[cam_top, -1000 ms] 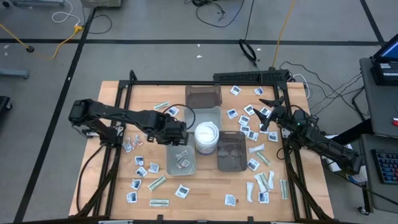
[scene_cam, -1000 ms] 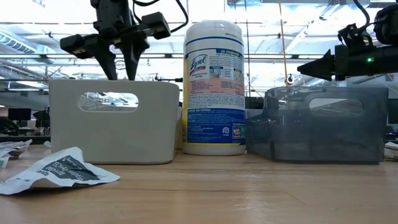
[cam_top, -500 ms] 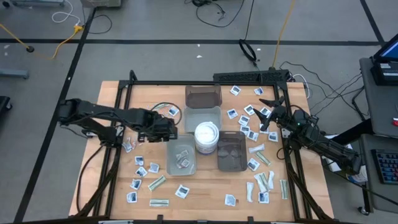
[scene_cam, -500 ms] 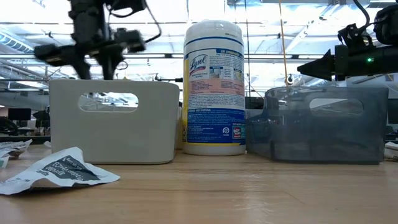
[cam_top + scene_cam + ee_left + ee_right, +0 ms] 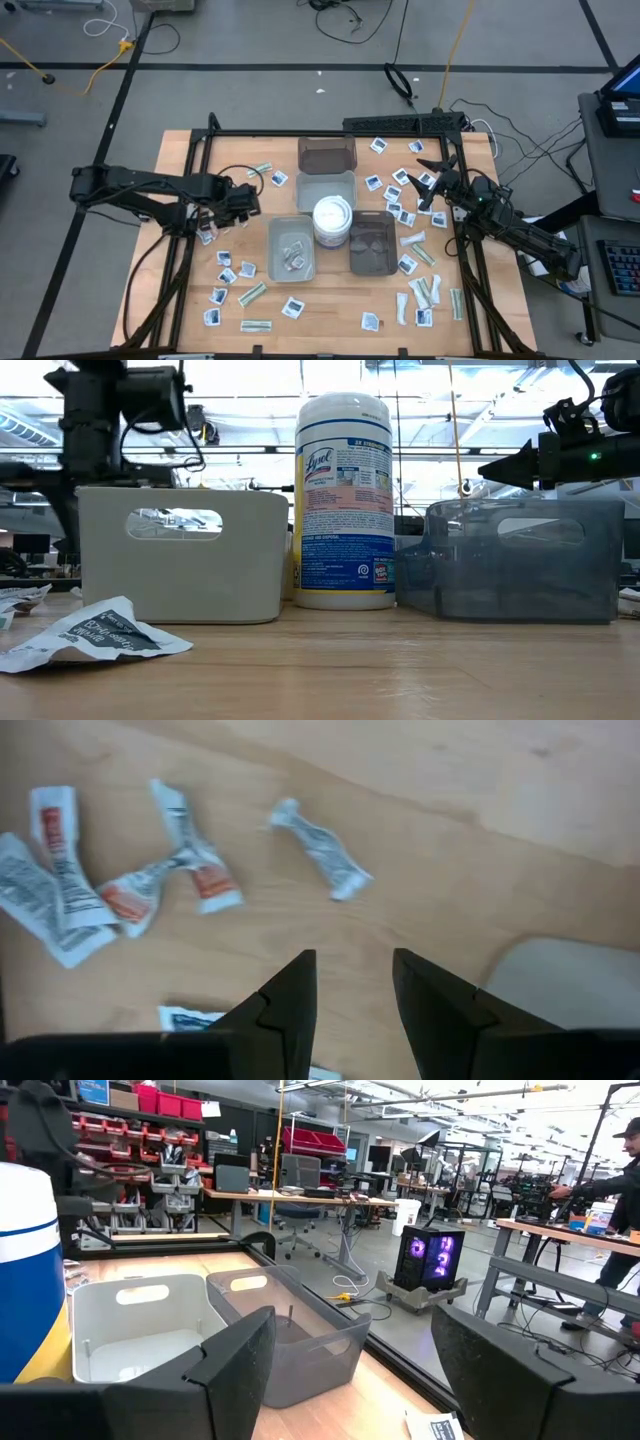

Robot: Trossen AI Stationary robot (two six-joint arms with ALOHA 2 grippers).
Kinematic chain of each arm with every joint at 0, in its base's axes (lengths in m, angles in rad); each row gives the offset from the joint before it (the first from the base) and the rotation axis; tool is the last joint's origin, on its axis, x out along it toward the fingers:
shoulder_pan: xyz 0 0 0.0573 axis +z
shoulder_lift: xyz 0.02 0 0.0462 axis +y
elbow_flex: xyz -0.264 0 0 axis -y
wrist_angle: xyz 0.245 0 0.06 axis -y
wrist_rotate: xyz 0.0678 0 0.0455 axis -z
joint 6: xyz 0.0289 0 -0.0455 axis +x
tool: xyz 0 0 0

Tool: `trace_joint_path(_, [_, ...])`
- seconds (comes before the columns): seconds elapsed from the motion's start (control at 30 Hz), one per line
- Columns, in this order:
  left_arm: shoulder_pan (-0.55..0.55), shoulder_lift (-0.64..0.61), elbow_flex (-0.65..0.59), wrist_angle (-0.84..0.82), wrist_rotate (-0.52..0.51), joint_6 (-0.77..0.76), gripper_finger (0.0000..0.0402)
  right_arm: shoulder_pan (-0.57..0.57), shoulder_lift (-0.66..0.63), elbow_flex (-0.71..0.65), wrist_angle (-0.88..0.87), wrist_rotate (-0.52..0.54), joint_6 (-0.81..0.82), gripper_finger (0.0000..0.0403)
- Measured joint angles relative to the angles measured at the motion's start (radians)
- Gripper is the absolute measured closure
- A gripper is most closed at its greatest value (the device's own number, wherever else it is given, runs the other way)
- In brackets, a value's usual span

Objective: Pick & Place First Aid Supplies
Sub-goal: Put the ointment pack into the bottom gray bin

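Note:
Small first aid packets lie scattered flat on the wooden table, a cluster on the left (image 5: 225,262) and another on the right (image 5: 400,195). A few lie inside the near grey tray (image 5: 292,250). My left gripper (image 5: 248,201) hangs open over the table just left of that tray. In the left wrist view its fingers (image 5: 350,985) point down at bare wood, with crumpled packets (image 5: 320,850) ahead of them. My right gripper (image 5: 424,184) waits partly open above the packets on the right side; it also shows in its own wrist view (image 5: 350,1370).
A white wipes tub (image 5: 332,220) stands between the trays. A dark translucent tray (image 5: 372,242) sits right of it, a second grey tray (image 5: 327,186) and a second dark one (image 5: 327,154) behind it. A torn packet (image 5: 90,635) lies at the near edge. A black frame borders the table.
My left gripper has drawn back from above the near grey tray toward the table's left, ending over bare wood beside the tray. The right arm has kept still and the packets have not moved.

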Motion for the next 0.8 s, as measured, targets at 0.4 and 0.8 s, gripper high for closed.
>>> trace_joint_path(0.4, [0.083,0.029,-0.069,0.005,-0.017,-0.026,0.0266,0.000,0.000,0.000,0.000,0.000,0.000,0.0140])
trace_joint_path(0.8, [0.095,0.170,-0.069,0.128,-0.021,-0.029,0.0266,0.000,0.000,0.000,0.000,0.000,0.000,0.0140])
